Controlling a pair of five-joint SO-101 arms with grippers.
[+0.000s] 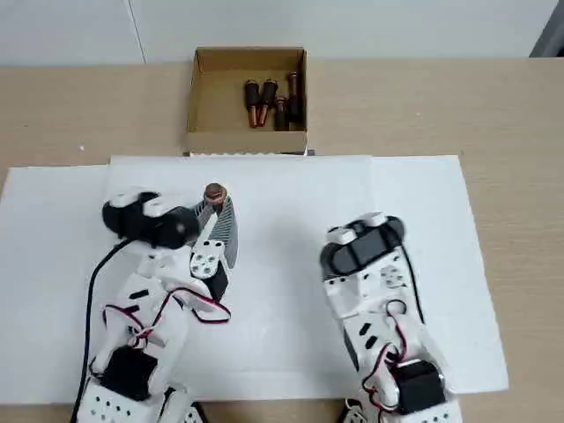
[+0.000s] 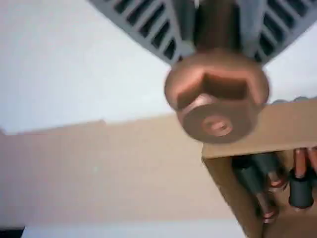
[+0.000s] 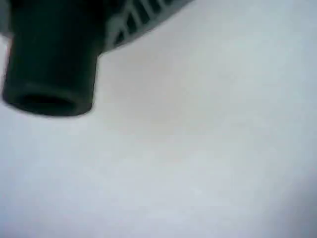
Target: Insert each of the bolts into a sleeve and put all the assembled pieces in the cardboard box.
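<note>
My left gripper is shut on a copper bolt, held over the white sheet a little short of the cardboard box. In the left wrist view the bolt's hexagonal head sticks out between the grey ribbed fingers. Several assembled bolt-and-sleeve pieces lie in the right half of the box; they also show in the left wrist view. My right arm stands over the sheet's right half. Its gripper is shut on a black sleeve, open end outward, beside a grey finger.
A white paper sheet covers the near part of the wooden table. The box stands just beyond the sheet's far edge, its left half bare. Red and black cables run along both arms.
</note>
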